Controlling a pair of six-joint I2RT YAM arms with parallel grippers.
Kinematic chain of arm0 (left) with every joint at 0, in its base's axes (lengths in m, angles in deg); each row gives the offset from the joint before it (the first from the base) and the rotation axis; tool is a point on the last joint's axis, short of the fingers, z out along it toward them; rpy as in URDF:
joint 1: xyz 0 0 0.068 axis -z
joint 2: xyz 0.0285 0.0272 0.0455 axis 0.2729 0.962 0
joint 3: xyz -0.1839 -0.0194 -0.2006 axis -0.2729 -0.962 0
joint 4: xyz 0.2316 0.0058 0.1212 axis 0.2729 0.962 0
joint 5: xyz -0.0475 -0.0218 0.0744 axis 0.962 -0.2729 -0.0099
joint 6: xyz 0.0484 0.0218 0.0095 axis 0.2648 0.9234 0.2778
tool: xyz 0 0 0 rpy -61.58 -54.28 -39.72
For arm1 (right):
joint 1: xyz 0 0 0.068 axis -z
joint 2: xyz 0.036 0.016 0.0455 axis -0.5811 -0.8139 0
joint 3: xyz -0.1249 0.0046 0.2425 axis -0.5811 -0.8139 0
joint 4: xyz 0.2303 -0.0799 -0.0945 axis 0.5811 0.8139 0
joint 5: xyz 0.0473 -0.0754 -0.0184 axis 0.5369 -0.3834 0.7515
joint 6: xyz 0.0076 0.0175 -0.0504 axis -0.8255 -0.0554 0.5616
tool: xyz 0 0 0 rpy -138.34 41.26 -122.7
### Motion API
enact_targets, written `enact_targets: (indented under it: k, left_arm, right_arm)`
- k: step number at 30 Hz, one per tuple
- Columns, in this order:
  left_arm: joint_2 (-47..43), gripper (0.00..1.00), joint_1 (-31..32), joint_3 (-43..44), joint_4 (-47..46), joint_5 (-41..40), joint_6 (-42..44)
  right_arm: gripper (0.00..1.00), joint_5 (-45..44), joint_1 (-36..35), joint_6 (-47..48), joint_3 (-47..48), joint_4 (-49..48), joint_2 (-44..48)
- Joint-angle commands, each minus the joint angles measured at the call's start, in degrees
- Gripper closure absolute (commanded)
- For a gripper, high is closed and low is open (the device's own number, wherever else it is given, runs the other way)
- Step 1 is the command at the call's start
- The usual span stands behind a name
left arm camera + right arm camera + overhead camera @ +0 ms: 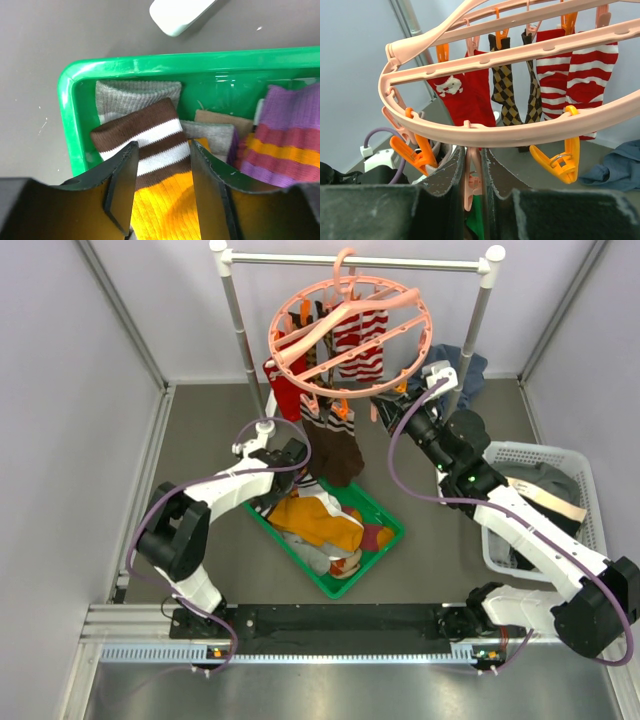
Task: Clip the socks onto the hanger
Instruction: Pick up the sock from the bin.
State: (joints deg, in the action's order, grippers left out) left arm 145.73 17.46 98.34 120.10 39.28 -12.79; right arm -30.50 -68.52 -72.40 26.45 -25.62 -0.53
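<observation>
The salmon-pink hanger (350, 325) hangs from the rail, with red (465, 95), brown argyle (505, 95) and red-and-white striped socks (575, 75) clipped to it. A dark brown sock (335, 450) dangles below its near side. My right gripper (475, 170) is shut on a pink clip under the ring's (520, 132) near edge. My left gripper (161, 147) is down in the green tray (150, 62), its jaws part open over a yellow sock (160, 200) with a brown-and-white cuff. From above, that gripper (292, 462) sits at the tray's far left corner.
More socks lie in the tray, among them a grey one (135, 92) and a purple, red and orange striped one (290, 135). A white basket (590, 465) of garments stands at the right. Blue-grey cloth (470, 370) lies behind the rail's right post. Orange clips (560, 160) hang beside my right fingers.
</observation>
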Motion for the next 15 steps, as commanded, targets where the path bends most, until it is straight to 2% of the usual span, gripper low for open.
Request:
enact_targets:
  k: [1,3,8,15]
  left_arm:
    - [-2.84,0.49,0.45,2.88,4.82,-2.5,-1.53]
    - [-3.1,0.49,0.54,2.0,5.17,-2.68,-2.23]
    - [-2.58,0.58,0.45,-0.2,4.39,-2.59,-4.95]
    - [2.6,0.59,0.36,-1.78,1.84,-1.63,-5.13]
  right_arm:
    - [0.98,0.26,0.74,0.22,-0.37,1.82,-0.43]
    - [0.98,0.35,0.74,0.04,-0.45,1.64,-0.43]
    - [0.98,0.7,0.74,-0.22,-0.63,1.55,-0.35]
    - [0.98,0.61,0.65,-0.22,-0.89,1.64,0.01]
